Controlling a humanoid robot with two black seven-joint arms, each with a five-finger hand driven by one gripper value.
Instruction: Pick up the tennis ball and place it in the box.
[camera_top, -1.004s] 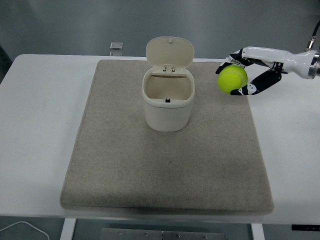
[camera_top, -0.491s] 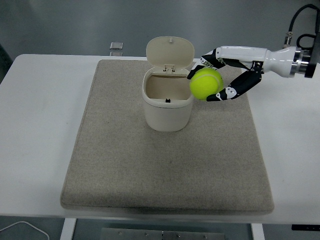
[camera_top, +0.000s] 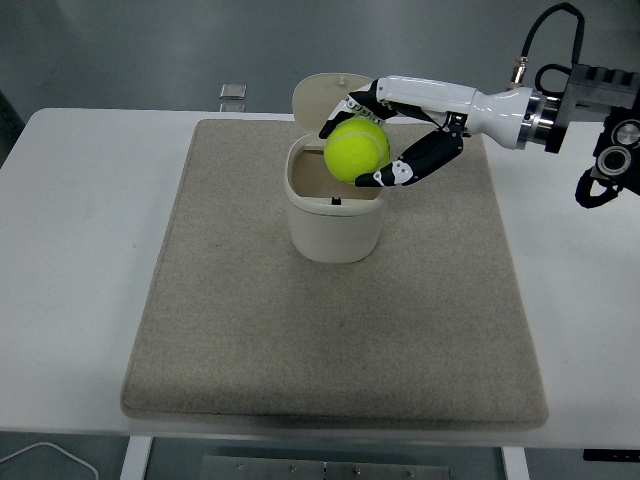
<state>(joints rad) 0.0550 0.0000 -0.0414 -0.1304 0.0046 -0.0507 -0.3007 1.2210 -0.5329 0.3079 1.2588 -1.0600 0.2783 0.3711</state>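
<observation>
1. the fingers of the right hand are curled around the ball, pinching it from above and below; the thumb side lies under it toward 4 o'clock.
2. the ball hangs in the air over the box, above the right part of its opening, and clear of the rim as far as the view shows.
3. the box stands upright on the mat, toward the mat's 12 o'clock end, with its lid swung up behind the hand.
4. the key relation: the opening lies straight below the ball and slightly toward 8 o'clock, so the release probably needs only a small shift that way, or a short descent, before the fingers spread.
5. the right arm reaches in from 3 o'clock across the worktop; the left is out of view.
</observation>
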